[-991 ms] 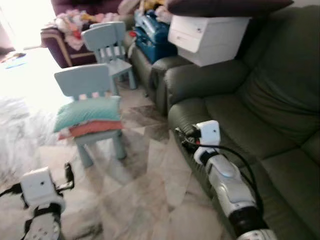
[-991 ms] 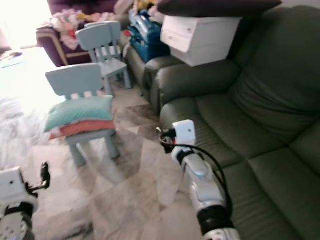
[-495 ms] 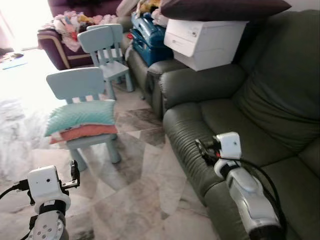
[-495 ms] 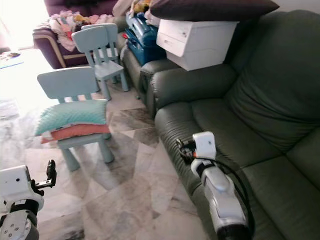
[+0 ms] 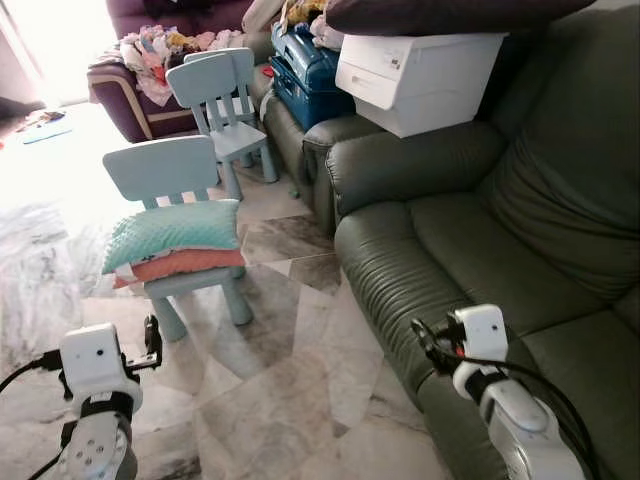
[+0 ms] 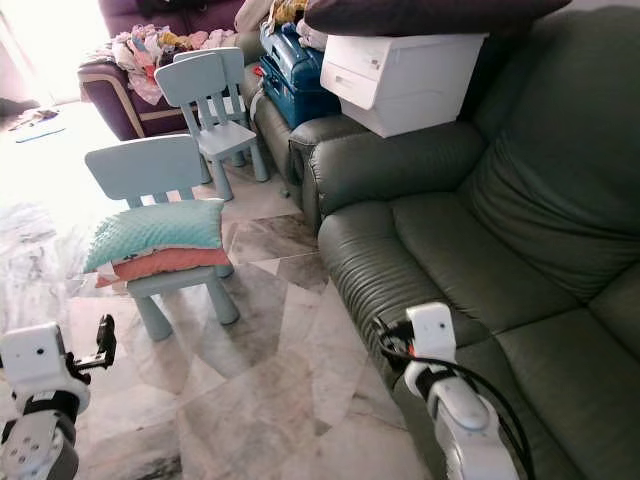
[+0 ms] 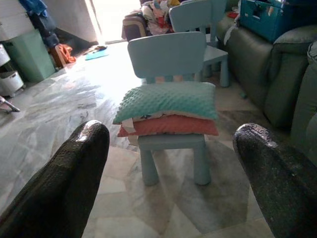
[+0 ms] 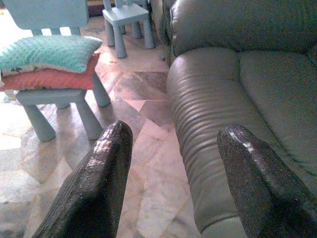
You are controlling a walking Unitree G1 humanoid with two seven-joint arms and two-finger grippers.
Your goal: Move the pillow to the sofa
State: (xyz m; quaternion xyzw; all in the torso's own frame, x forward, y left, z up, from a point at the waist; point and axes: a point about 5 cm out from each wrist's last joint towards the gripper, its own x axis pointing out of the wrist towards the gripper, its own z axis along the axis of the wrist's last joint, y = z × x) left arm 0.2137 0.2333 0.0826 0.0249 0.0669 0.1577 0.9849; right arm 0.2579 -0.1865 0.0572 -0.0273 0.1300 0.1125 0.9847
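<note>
Sitting on the near chair [image 5: 190,290] you're seeing the teal pillow [image 5: 175,225], both grippers [image 7: 168,173] [image 8: 173,168] hanging wide open, right one beside the sofa [image 5: 480,230].

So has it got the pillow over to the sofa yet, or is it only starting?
Only starting. Nothing is done: the teal pillow lies on the coral one on the small blue chair, apart from the green sofa. Both tools, left and right, are open and empty. Left: approach, grip, carry, set down.

teal pillow [image 6: 155,230] on small blue chair [image 6: 165,225], green sofa [image 6: 480,240] beside
</note>
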